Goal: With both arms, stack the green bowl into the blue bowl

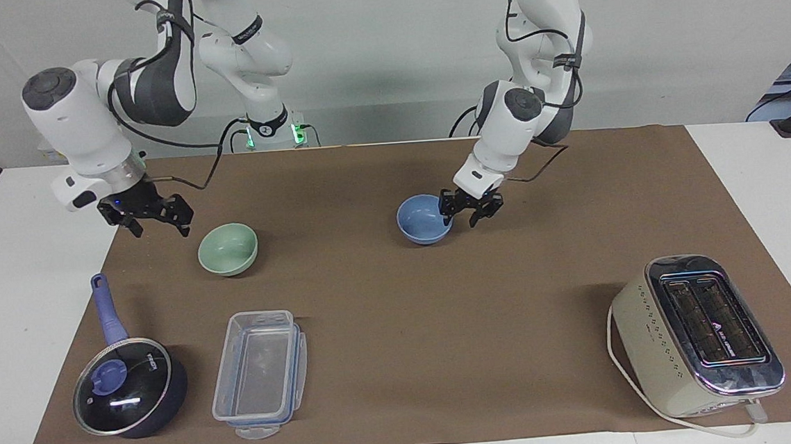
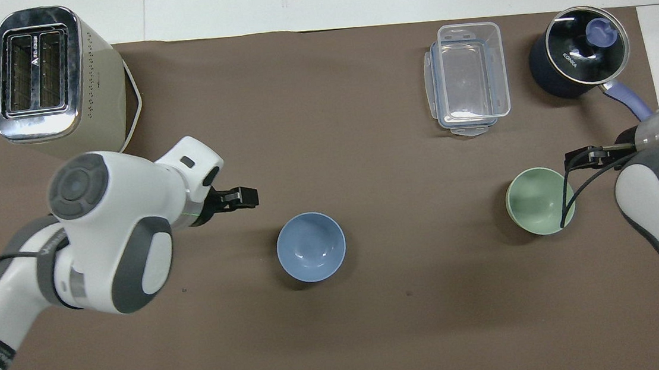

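Facing view: the blue bowl (image 1: 425,228) stands alone on the brown mat (image 1: 405,360) near the middle of the desk (image 1: 20,227), with nothing in it. The left claw (image 1: 471,211) hangs just beside its rim at 3 o'clock, fingers spread, holding nothing. The green bowl (image 1: 227,248) sits well apart toward the right arm's end. The right claw (image 1: 152,221) hovers at its 10 o'clock, spread too, not touching. I judge the stacking itself is not yet done: the green bowl must be picked up and carried over.

Overhead view: the blue bowl (image 2: 311,247) has bare mat all around. Between it and the green bowl (image 2: 539,200) the path is open. The box (image 2: 467,79) and the pan (image 2: 580,59) lie at 12 o'clock of the green bowl, the toaster (image 2: 52,84) at 10 o'clock of the blue one, all off the path.
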You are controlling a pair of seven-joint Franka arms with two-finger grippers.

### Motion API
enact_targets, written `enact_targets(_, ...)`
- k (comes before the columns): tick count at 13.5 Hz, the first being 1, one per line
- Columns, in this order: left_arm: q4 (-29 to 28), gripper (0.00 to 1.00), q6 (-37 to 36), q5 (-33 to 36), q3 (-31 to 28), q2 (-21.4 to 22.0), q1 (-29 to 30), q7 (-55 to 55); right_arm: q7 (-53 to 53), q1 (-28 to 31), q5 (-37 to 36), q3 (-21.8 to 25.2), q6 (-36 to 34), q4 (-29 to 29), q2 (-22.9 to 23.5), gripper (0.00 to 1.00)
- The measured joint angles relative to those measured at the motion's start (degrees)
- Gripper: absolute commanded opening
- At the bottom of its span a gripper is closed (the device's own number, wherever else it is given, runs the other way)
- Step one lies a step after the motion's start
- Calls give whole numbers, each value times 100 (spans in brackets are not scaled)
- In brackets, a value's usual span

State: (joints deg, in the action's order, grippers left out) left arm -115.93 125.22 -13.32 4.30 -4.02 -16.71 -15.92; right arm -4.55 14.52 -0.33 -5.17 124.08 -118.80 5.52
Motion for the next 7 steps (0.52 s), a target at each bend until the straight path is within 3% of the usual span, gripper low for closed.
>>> enact_targets(4,482,100,-608,557,-22,11,866,539,-87,30,8,1,667,-482,324,100)
enact_targets(7,1057,100,-1466,879,-39,40,1564,1404,-272,40,12,1,827,-717,349,84)
